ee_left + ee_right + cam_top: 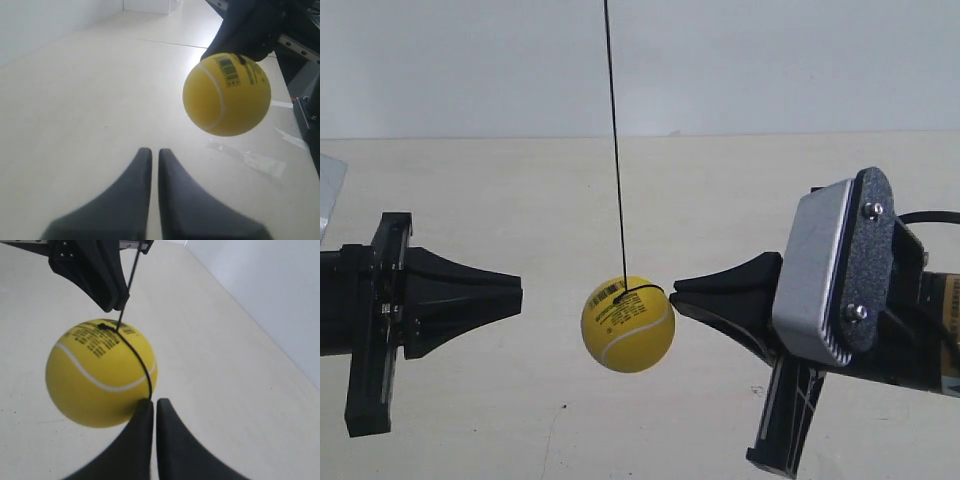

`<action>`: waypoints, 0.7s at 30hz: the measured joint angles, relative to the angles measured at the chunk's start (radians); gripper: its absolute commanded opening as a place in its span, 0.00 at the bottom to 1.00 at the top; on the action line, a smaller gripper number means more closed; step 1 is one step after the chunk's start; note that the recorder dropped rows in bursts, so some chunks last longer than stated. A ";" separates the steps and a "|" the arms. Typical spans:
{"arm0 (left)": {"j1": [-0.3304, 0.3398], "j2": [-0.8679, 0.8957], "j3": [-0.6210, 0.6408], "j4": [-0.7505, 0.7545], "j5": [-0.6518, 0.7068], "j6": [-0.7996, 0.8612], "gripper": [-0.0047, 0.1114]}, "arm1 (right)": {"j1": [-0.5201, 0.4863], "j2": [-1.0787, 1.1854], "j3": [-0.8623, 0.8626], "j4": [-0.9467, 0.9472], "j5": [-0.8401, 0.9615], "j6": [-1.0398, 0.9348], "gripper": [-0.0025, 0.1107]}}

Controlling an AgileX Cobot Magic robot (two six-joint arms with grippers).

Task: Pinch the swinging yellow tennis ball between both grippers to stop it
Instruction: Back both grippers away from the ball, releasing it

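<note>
The yellow tennis ball (628, 324) hangs on a thin black string (616, 150) above the pale table, between the two black grippers. The gripper at the exterior view's right (676, 292) has its shut tip touching or almost touching the ball's side. This is my right gripper (151, 403), whose jaws stand together at the edge of the ball (100, 375). The gripper at the exterior view's left (518, 293) is shut too and stands a ball's width away. In the left wrist view the ball (226, 95) floats beyond and to one side of my left gripper (151, 152).
A pale table surface (570, 200) lies under everything, with a white wall (470, 60) behind. A grey-silver plate (820, 270) covers the bracket of the arm at the exterior view's right. Bits of clear tape (260, 161) lie on the table.
</note>
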 measured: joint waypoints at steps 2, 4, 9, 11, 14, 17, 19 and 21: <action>0.011 0.000 0.000 0.007 0.000 -0.002 0.08 | 0.000 -0.003 0.000 0.002 0.019 0.000 0.02; 0.020 0.000 -0.002 0.014 0.000 -0.004 0.08 | 0.000 -0.003 0.000 0.004 0.029 0.000 0.02; 0.023 0.000 -0.002 0.026 0.000 -0.004 0.08 | 0.000 -0.003 0.000 0.045 0.039 -0.028 0.02; 0.023 0.000 -0.002 0.029 0.000 -0.006 0.08 | 0.000 -0.003 0.000 0.055 0.049 -0.033 0.02; 0.023 0.000 -0.002 0.039 0.000 -0.014 0.08 | 0.000 -0.003 0.000 0.062 0.058 -0.038 0.02; 0.023 0.000 -0.002 0.064 0.000 -0.033 0.08 | 0.000 -0.003 0.000 0.064 0.067 -0.040 0.02; 0.023 -0.007 -0.002 0.080 0.000 -0.048 0.08 | 0.000 -0.003 0.000 0.064 0.075 -0.040 0.02; 0.023 -0.019 -0.002 0.092 -0.002 -0.058 0.08 | 0.000 -0.003 0.000 0.064 0.081 -0.040 0.02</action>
